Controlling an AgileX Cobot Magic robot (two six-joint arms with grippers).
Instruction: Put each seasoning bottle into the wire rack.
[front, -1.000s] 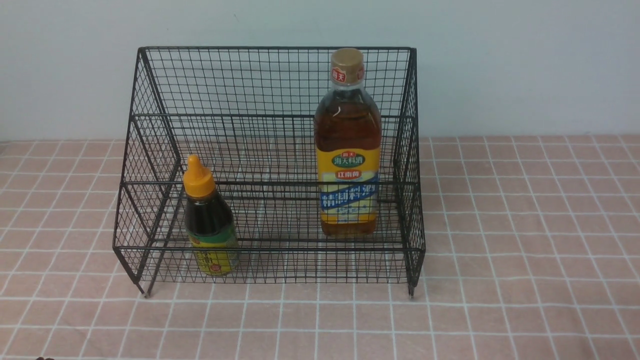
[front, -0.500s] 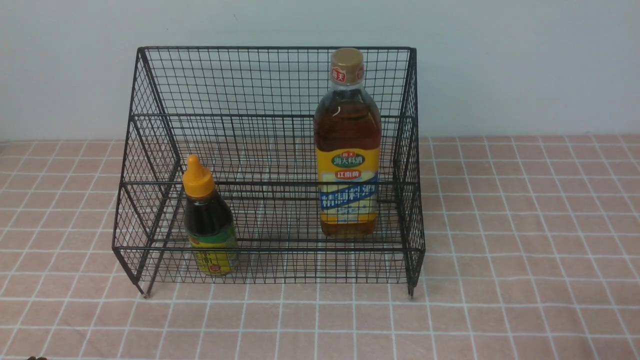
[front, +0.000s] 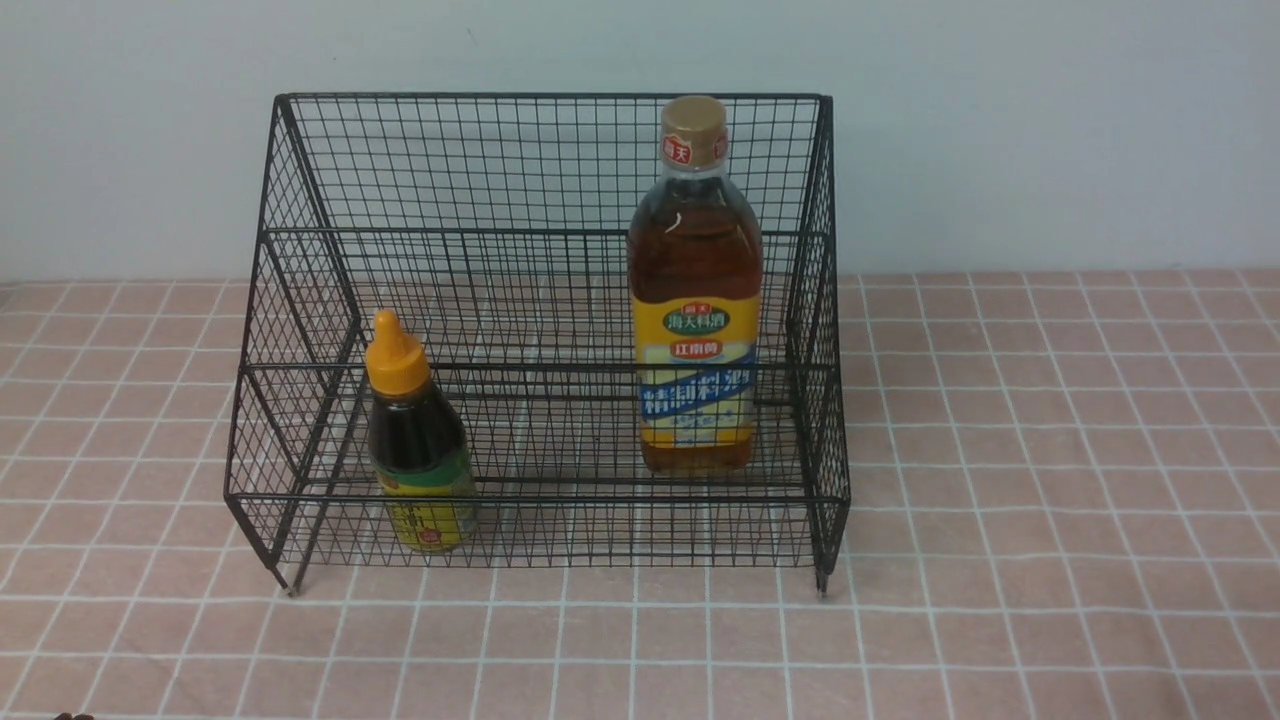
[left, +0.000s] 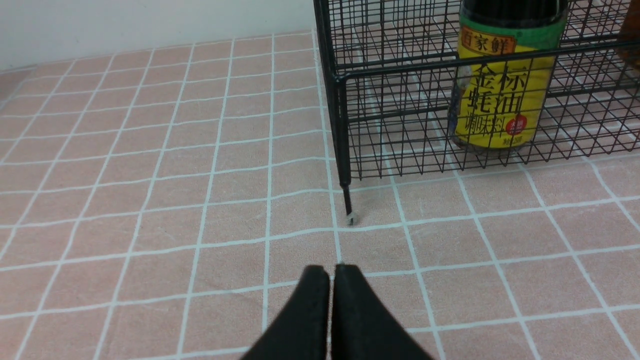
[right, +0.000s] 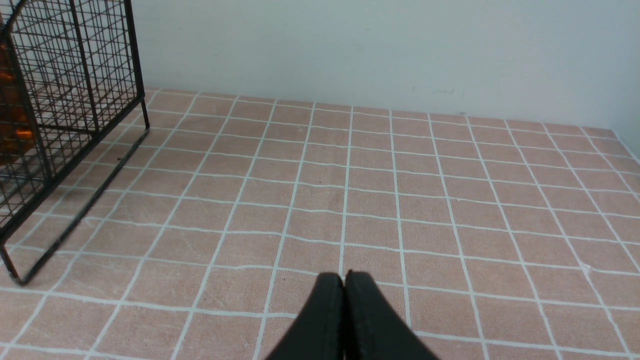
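As both bottles stand upright inside the wire rack: small dark bottle front-left, nearest left gripper; tall amber bottle right; right gripper alongside, both pinched together, empty

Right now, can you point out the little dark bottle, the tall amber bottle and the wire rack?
small dark bottle (front: 398, 362), front view, orange nozzle cap.
tall amber bottle (front: 697, 335), front view, yellow label.
wire rack (front: 540, 97), front view, top back rim.

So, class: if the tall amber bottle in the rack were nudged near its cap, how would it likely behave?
The tall amber bottle is slim and upright, so it probably tips rather than slides. Nearly full of liquid, it likely feels heavy. The wire rack would probably catch it.
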